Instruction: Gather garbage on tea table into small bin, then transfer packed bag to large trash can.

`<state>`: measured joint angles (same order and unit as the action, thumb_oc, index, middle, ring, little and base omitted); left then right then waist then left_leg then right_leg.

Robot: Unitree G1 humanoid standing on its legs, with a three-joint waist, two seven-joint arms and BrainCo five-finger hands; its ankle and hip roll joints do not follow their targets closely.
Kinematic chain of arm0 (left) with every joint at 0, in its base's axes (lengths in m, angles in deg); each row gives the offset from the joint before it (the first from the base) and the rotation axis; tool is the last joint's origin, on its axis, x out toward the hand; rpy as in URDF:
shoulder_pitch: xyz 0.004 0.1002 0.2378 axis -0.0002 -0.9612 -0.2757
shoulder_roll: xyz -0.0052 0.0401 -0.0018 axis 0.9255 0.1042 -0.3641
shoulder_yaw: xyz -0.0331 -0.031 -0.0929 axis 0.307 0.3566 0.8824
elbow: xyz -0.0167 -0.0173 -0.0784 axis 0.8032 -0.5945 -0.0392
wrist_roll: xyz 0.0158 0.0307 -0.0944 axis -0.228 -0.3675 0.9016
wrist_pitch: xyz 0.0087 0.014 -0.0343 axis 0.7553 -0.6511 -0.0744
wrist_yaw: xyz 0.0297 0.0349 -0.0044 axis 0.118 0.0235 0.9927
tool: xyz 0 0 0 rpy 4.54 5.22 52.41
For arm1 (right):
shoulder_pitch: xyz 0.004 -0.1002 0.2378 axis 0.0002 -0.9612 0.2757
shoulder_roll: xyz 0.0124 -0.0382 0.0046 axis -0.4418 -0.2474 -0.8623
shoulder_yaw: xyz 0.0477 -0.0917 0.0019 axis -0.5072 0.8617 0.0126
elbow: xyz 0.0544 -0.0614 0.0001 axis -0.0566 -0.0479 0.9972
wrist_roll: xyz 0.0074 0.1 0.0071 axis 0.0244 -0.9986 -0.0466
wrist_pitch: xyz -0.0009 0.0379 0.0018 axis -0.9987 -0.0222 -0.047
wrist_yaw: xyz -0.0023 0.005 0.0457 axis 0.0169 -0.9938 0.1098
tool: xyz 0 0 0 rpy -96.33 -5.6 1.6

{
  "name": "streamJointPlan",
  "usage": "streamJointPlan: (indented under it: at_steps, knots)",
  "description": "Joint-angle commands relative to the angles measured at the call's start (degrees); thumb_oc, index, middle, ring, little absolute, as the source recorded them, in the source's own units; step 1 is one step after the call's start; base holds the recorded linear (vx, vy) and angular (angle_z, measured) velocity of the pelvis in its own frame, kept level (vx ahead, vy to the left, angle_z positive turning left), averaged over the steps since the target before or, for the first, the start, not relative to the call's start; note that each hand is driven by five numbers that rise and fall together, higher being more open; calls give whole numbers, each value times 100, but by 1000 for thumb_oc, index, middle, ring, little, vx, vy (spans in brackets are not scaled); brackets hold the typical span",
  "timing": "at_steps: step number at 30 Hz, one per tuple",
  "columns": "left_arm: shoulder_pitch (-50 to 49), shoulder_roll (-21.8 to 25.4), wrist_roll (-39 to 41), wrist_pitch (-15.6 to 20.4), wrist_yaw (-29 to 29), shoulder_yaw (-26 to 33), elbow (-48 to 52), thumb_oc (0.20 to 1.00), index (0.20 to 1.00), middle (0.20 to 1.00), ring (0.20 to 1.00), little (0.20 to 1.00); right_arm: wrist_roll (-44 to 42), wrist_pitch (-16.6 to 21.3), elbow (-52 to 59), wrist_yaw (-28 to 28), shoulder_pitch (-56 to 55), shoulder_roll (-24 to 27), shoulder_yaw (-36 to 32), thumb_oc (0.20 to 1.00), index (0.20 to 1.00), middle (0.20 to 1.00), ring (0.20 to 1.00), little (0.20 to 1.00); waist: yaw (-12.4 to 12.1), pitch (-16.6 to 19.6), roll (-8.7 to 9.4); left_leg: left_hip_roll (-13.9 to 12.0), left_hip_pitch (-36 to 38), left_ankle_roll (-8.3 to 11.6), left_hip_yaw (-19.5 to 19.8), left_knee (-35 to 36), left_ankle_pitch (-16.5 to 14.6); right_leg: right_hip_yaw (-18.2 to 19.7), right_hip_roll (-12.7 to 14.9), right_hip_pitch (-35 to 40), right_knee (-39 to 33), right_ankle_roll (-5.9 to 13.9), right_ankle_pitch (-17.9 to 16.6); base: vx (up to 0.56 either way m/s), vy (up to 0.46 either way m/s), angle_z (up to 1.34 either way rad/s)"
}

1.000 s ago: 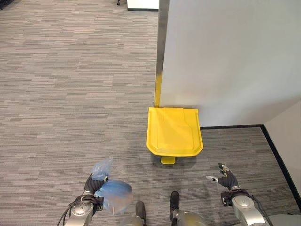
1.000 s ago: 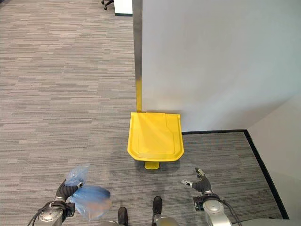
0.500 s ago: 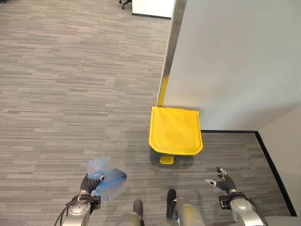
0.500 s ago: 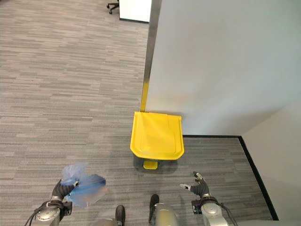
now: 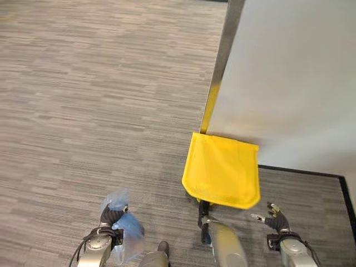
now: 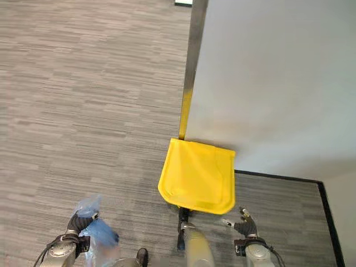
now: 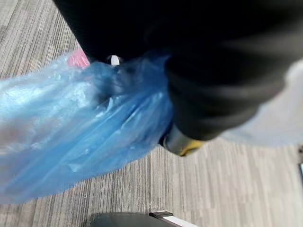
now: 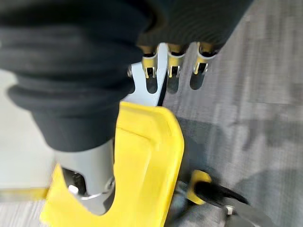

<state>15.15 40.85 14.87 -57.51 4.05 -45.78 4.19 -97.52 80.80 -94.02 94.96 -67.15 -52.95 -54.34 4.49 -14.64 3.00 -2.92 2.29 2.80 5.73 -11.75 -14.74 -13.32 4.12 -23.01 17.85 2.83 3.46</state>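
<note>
Grey striped carpet (image 5: 83, 111) covers the floor, and a pale wall panel (image 5: 295, 78) with a metal edge strip (image 5: 222, 50) rises at the right. A yellow trash can (image 5: 222, 169) stands on the carpet with its back against the foot of that panel; its lid is shut, so nothing inside it can be seen. A small yellow pedal (image 8: 199, 182) sticks out at its front base.

The left robot hand (image 5: 109, 214) is low on the left side, well apart from the trash can, clenched around the gathered neck of a blue plastic bag (image 5: 127, 233). The bag's twisted top (image 6: 88, 204) stands up above the fingers, while its filled body hangs beside and below the wrist, clear of the floor. Through the thin film in the left wrist view, something pink (image 7: 78, 59) shows inside the bag; the rest of the contents cannot be made out.

The right robot hand (image 5: 273, 218) is low on the right side, just in front of the trash can's right front corner. Its fingers (image 8: 171, 71) are relaxed and spread, grasping nothing.
</note>
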Motion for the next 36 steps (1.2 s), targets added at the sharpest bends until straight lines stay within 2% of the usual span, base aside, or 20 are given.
streamJointPlan:
  at_steps: [1, 6, 10, 15, 19, 20, 24, 27, 29, 32, 33, 36]
  knots:
    - [116, 262, 174, 264, 20, 191, 301, 200, 200, 200, 200, 200, -315, 233, 184, 188, -54, 100, -166, 1000, 1000, 1000, 1000, 1000, 291, 243, 76, 403, 868, -239, -176, 147, -773, 196, 279, -429, -213, 531, -808, 52, -8, 4]
    - [212, 222, 96, 282, -22, 125, 321, 200, 200, 200, 200, 200, -255, 250, 201, 102, 79, 110, 23, 1000, 1000, 1000, 1000, 1000, 325, 317, -54, 346, 935, -265, -214, 448, -708, 248, 183, -645, -296, 583, -890, -3, 19, 10]
    - [160, 254, -128, 284, -235, -11, 526, 200, 200, 200, 200, 200, -39, 262, 518, -170, 476, 104, 564, 1000, 1000, 1000, 1000, 1000, 211, 334, -81, 471, 984, -335, -306, 666, -680, 355, 183, -661, -570, 670, -1146, -27, 50, -15]
    - [209, 258, -156, 298, -290, -80, 592, 200, 200, 200, 200, 200, 76, 276, 702, -251, 791, 111, 863, 1000, 1000, 1000, 1000, 1000, 110, 313, -79, 514, 1013, -363, -306, 709, -680, 355, 219, -609, -710, 663, -1231, -12, 18, -9]
    - [340, 324, -153, 376, -273, -234, 721, 200, 200, 200, 200, 200, 77, 327, 844, -222, 1538, 113, 1272, 1000, 1000, 1000, 1000, 1000, -42, 270, -40, 564, 1011, -383, -306, 728, -696, 317, 262, -508, -933, 652, -1332, -4, -13, -1]
    - [418, 380, -78, 437, -261, -325, 791, 200, 200, 200, 200, 200, 52, 339, 821, -196, 2009, 105, 1478, 1000, 1000, 1000, 1000, 1000, -144, 246, -18, 584, 982, -382, -311, 729, -691, 283, 286, -477, -1017, 649, -1375, 0, 0, 0]
    - [641, 458, 127, 553, -215, -527, 937, 200, 200, 200, 200, 200, -20, 347, 641, -99, 2817, 96, 1771, 1000, 1000, 1000, 1000, 1000, -241, 189, 34, 608, 935, -385, -323, 705, -693, 263, 300, -435, -1129, 647, -1421, -11, -7, 1]
    - [1111, 532, 325, 693, -224, -982, 1130, 200, 200, 200, 200, 200, -127, 285, 130, 52, 3871, 156, 2069, 1000, 1000, 1000, 1000, 1000, -296, 137, 122, 643, 870, -392, -342, 685, -685, 255, 291, -415, -1216, 638, -1464, -42, -33, 3]
    - [1240, 506, 423, 695, -273, -1138, 1248, 200, 200, 200, 200, 200, -185, 278, 18, 91, 4043, 160, 2089, 1000, 1000, 1000, 1000, 1000, -288, 138, 138, 646, 868, -396, -347, 689, -690, 240, 286, -418, -1224, 635, -1476, -22, -30, -3]
    - [1869, 413, 449, 758, -424, -1772, 1545, 200, 200, 200, 200, 200, -351, 322, -267, 206, 4516, 134, 2127, 1000, 1000, 1000, 1000, 1000, -186, 102, 162, 656, 881, -411, -371, 726, -689, 249, 260, -430, -1255, 655, -1506, -36, -18, -3]
    - [1877, 411, 449, 760, -424, -1774, 1540, 200, 200, 200, 200, 200, -352, 325, -272, 205, 4522, 136, 2125, 1000, 1000, 1000, 1000, 1000, -190, 96, 161, 656, 885, -411, -373, 727, -689, 251, 259, -429, -1255, 655, -1506, -45, -2, -2]
    - [2535, 249, 404, 818, -433, -2308, 1679, 200, 200, 200, 200, 200, -291, 355, -358, 254, 4814, 150, 2287, 1000, 1000, 1000, 1000, 1000, -95, 58, 197, 662, 887, -408, -423, 749, -690, 261, 237, -453, -1282, 675, -1521, -44, -10, -12]
